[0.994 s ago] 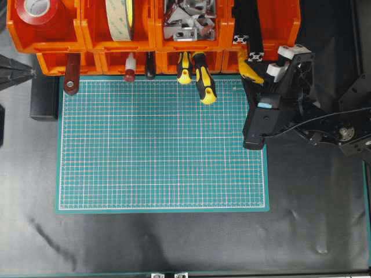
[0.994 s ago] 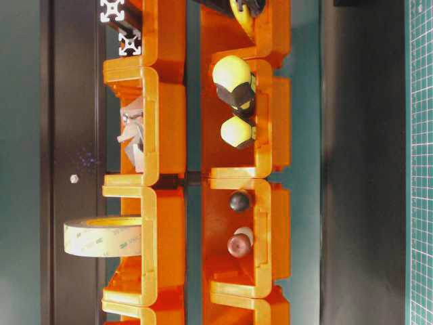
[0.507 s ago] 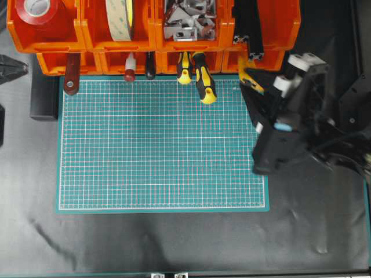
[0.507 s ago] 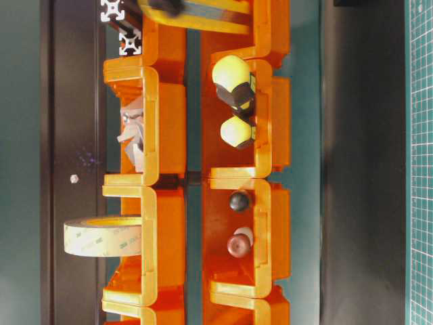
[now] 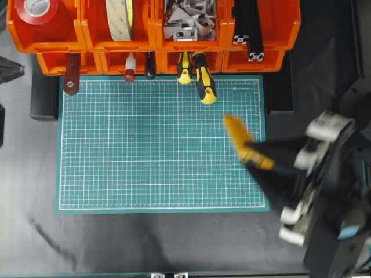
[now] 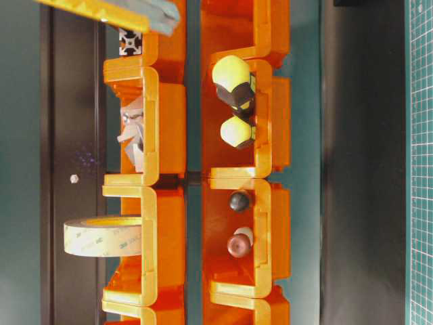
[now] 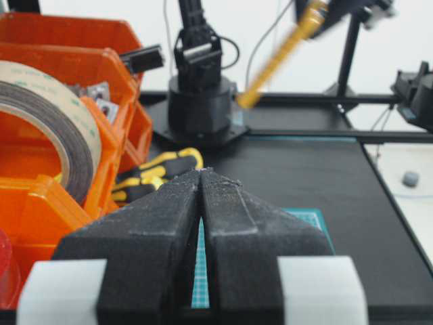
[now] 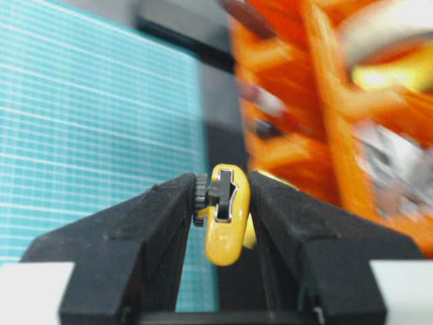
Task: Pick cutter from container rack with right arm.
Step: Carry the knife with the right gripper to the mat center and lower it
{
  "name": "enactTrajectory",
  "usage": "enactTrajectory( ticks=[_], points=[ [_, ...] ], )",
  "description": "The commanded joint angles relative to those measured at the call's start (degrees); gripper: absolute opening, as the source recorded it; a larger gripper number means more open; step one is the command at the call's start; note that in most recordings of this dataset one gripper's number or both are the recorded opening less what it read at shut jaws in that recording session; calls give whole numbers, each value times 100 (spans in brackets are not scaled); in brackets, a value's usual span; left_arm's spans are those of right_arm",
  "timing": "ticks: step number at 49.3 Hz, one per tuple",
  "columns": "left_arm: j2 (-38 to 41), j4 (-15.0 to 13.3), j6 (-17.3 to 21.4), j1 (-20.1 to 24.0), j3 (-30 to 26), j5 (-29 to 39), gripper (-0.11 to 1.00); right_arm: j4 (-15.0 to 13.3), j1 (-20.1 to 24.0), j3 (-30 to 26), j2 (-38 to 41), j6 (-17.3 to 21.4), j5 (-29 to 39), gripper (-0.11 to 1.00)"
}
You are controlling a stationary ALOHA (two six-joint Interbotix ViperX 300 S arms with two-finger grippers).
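Seemingly lifted right arm [image 5: 324, 191], cutter [image 5: 243, 142] clamped

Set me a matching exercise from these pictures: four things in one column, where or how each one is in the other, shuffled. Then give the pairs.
Things:
1. cutter
2. tape roll
3. screwdrivers
4. left gripper

States:
A. handles sticking out of a lower bin
B. standing on edge in an upper bin
C. shut, holding nothing
D. clamped in the right gripper, above the green mat

Pairs: 1-D, 2-B, 3-A, 4-C
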Motion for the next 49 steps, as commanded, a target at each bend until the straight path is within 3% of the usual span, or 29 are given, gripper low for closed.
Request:
enactTrajectory(
  ticks=[1,11,19,26,37,49],
  points=[
    [9,9,-26,-44,-141,-26,0,0,-44,-88,237,-26,-580,28],
    [-44,9,-44,-158,-167,-26,0,-62,-554,272,809,-53,-2074,28],
    [-167,9,-237,-176,-211,9,0,-527,-1134,510,1213,-132,-3190,28],
    [-211,18,-255,-185,-229,-44,0,-844,-1705,571,1547,-439,-3841,28],
    [-211,9,-264,-185,-229,-88,0,-914,-2294,519,2048,-914,-4465,28],
    [-202,18,-272,-185,-229,-88,0,-923,-2566,554,2206,-949,-4623,28]
  ],
)
